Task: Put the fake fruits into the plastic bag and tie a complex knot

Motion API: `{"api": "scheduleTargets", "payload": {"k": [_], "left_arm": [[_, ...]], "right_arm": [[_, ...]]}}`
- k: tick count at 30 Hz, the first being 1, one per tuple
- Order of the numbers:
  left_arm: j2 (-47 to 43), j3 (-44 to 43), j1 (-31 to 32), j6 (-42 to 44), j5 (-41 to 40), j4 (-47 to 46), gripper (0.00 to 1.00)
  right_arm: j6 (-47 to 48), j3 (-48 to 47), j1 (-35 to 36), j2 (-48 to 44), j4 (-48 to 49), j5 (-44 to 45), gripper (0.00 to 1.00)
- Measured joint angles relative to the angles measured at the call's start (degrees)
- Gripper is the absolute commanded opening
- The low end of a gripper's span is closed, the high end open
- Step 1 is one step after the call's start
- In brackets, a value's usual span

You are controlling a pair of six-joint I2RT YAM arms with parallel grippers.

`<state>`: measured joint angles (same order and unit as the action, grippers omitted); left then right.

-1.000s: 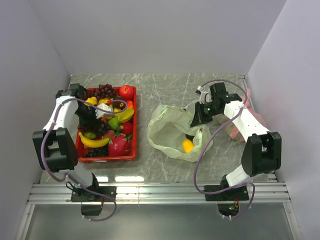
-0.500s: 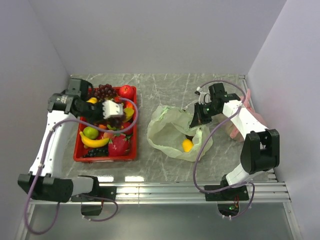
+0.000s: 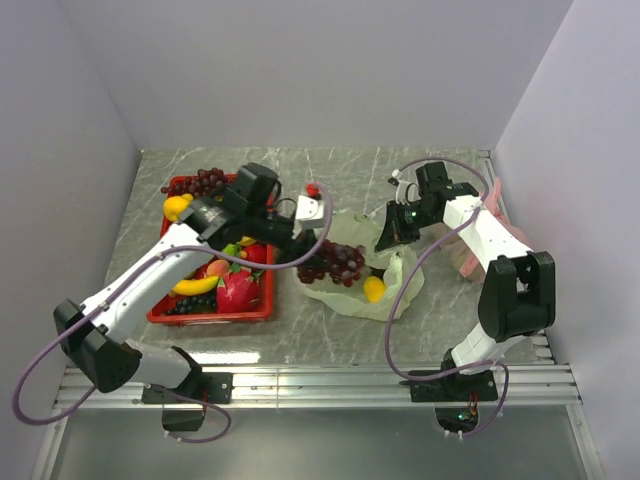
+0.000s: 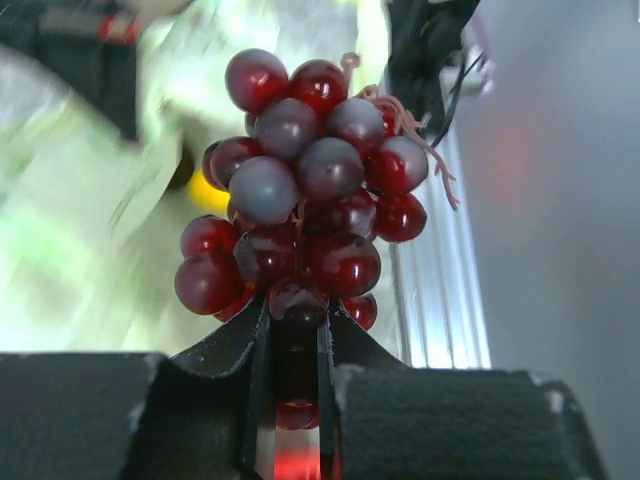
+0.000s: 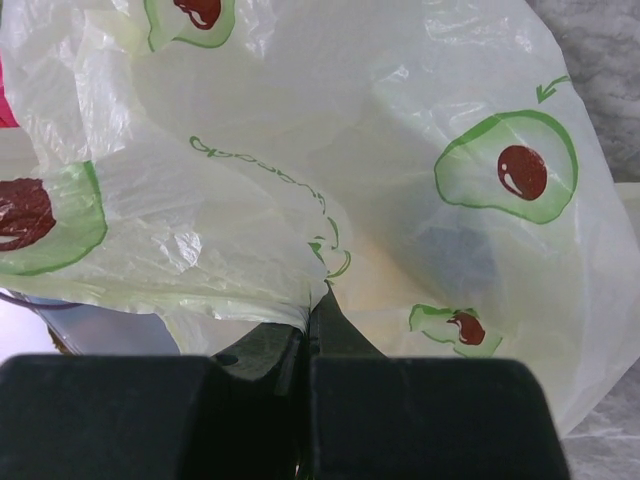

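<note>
Your left gripper [image 4: 292,318] is closed most of the way on a bunch of glossy dark-red plastic grapes [image 4: 300,200], pinching it at the bottom berries with only a narrow gap between the jaws; the rest of the cluster stands out beyond the fingertips. In the top view the bunch hangs over the near-left part of the thin pale-green translucent plastic bag with avocado prints [image 3: 345,232]. That bag lies slack on the grey marble-pattern tabletop [image 3: 330,340], between the red plastic tray [image 3: 212,316] and your right arm. Your right gripper [image 5: 308,322] is fully closed, with a fold of the bag's film nipped between the jaws at its far-right edge (wrist view shows film only, so I can't tell which part of the bag it is). A small yellow plastic fruit [image 3: 374,290] shows inside the bag near its front. The other glossy plastic fruits [image 3: 236,288] sit in the tray at the left.
</note>
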<state>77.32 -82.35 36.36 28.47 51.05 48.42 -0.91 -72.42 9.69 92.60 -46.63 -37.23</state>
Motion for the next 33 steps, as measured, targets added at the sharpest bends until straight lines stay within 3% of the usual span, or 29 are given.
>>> {"api": "scheduleTargets", "payload": {"k": [4,9,11,12,13,18,26,33], "left_arm": [[2.8,3.1,4.8,-8.5,-1.2,-13.5,0.00],[7.4,6.2,5.7,-14.2,-8.2,-27.1,0.00],[9.5,7.1,5.7,-14.8,-11.5,-30.6,0.05],[10.5,7.3,5.7,-14.7,-13.1,-31.5,0.11],[11.8,7.3,5.7,-14.5,-14.8,-32.3,0.34],[16.4,7.2,6.0,-11.1,-19.4,-32.0,0.98],[14.0,-1.1,6.1,-6.7,-13.5,-18.2,0.99],[-9.1,3.6,4.2,-9.6,-15.0,-7.7,0.99]], "right_arm": [[-0.5,-0.4,0.0,0.0,0.0,-0.7,0.00],[-0.5,-0.7,0.0,0.0,-0.1,-1.2,0.00],[-0.5,-0.7,0.0,0.0,-0.1,-1.3,0.00],[-0.5,-0.7,0.0,0.0,-0.1,-1.4,0.00],[-0.5,-0.7,0.0,0.0,-0.1,-1.4,0.00],[-0.7,-0.7,0.0,0.0,-0.1,-0.9,0.00],[-0.7,-0.7,0.0,0.0,-0.2,0.3,0.00],[-0.7,-0.7,0.0,-0.8,-0.3,0.8,0.00]]}}
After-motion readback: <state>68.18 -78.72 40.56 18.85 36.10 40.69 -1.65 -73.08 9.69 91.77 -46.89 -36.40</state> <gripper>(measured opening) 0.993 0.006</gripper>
